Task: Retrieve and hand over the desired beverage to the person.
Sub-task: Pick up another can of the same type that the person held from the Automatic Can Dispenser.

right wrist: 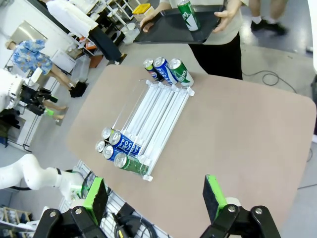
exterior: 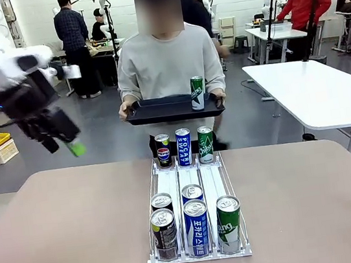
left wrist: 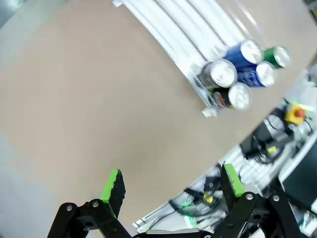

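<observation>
Where the cans [exterior: 196, 223] sit: eight in the rack [exterior: 168, 185], one on the tray [exterior: 159, 111]; nine in all.
By colour: three black, three blue, three green.
Rack: one, white, three lanes, lying mid-table [exterior: 60, 239], its lanes running from the robot's side toward the person [exterior: 165, 61].
Far end of rack: three cans upright, one per lane, black, blue, green from left to right.
Near end of rack: five cans, two black in the left lane, two blue in the middle lane, one green in the right lane.
Between the two groups: bare lanes.
Tray can [exterior: 197, 93]: one, green, upright, toward the tray's right end in the front view, well apart from the rack.
Tray: one, black, held level at waist height in the person's two hands [exterior: 124, 111], beyond the table's far edge.
Left gripper [left wrist: 172, 181]: raised over the table's left side, well apart from the rack; jaws wide, nothing between them.
Right gripper [right wrist: 154, 186]: high above the table, looking down on rack and tray; jaws wide, nothing between them.
Pads: two green on each gripper, four in all.
</observation>
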Controlling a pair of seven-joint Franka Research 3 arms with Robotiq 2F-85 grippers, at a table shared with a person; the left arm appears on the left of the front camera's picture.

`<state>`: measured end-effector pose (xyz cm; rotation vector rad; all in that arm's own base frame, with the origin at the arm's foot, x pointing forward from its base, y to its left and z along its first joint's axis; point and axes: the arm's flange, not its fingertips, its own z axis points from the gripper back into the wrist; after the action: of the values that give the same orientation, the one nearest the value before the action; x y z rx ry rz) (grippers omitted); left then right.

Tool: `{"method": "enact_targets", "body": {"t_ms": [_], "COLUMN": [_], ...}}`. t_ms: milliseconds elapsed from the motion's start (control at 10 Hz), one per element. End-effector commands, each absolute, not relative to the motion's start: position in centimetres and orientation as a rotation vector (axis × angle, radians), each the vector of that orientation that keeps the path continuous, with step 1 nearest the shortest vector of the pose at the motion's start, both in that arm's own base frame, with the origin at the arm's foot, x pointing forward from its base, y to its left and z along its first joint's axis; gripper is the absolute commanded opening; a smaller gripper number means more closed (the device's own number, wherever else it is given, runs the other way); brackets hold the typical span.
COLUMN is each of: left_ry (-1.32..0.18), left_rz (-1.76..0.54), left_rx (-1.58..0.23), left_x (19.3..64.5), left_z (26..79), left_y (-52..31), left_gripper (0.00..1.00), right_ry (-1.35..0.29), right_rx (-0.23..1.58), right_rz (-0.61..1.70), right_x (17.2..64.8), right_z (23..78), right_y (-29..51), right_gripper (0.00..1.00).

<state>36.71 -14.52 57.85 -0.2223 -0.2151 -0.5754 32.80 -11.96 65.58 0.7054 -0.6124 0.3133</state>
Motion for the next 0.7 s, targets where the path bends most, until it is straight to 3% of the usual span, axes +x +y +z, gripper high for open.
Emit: {"method": "enact_targets", "body": {"t_ms": [0,200,400,600], "left_ry": [-0.225,-0.212,-0.171,-0.224], "left_rz": [-0.430,-0.393,-0.371,-0.407], "left_rx": [0.009,0.066,0.000,0.054], "left_x": [36.9,37.2,37.5,36.8], "left_z": [54.9,53.2,52.8,52.5], "left_y": [-17.6,-19.8,-20.3,-20.0], "left_gripper": [1.00,1.00,1.00,1.00], "right_ry": [-0.606,-0.606,-0.606,-0.606], "right_rx": [0.713,0.713,0.713,0.713], "right_rz": [0.313,0.313,0.313,0.313], "right_x": [32.9,32.9,32.9,32.9], "right_z": [65.6,65.6,65.6,65.6], "right_y": [-12.0,-12.0,-12.0,-12.0], "right_gripper": [1.00,1.00,1.00,1.00]}}
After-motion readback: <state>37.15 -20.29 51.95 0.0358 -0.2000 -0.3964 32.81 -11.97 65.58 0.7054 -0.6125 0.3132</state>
